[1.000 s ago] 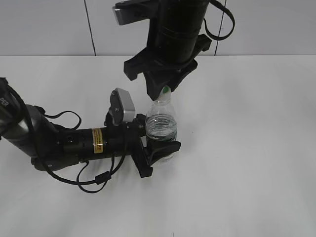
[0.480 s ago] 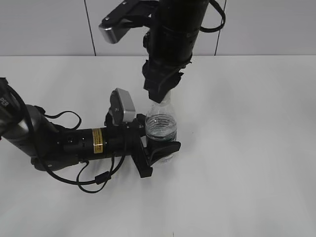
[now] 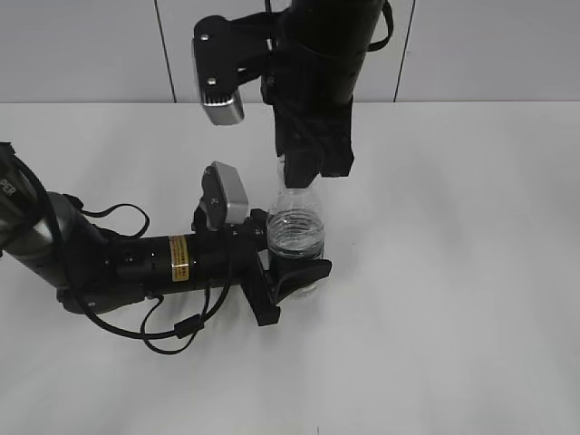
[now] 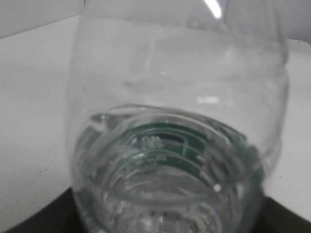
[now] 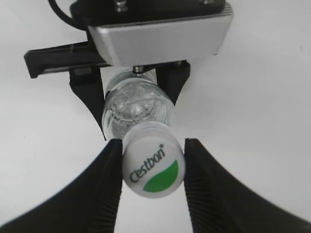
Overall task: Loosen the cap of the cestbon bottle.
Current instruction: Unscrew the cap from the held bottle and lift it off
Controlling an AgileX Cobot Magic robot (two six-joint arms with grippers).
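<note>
Pinching the cap, right claw; left claw clamps the cestbon bottle

Seen from in front at about chest height, looking down at a slant across the white desk toward the grey back wall, with both arms in shot. From the left wrist, pressed close against the cestbon bottle, facing level along the desk, clear plastic filling nearly the whole picture. From the right wrist, looking straight down at close range onto the cap, framed between the fingers of the right pincer, the left pincer below. Shared by all three: the bottle.
</note>
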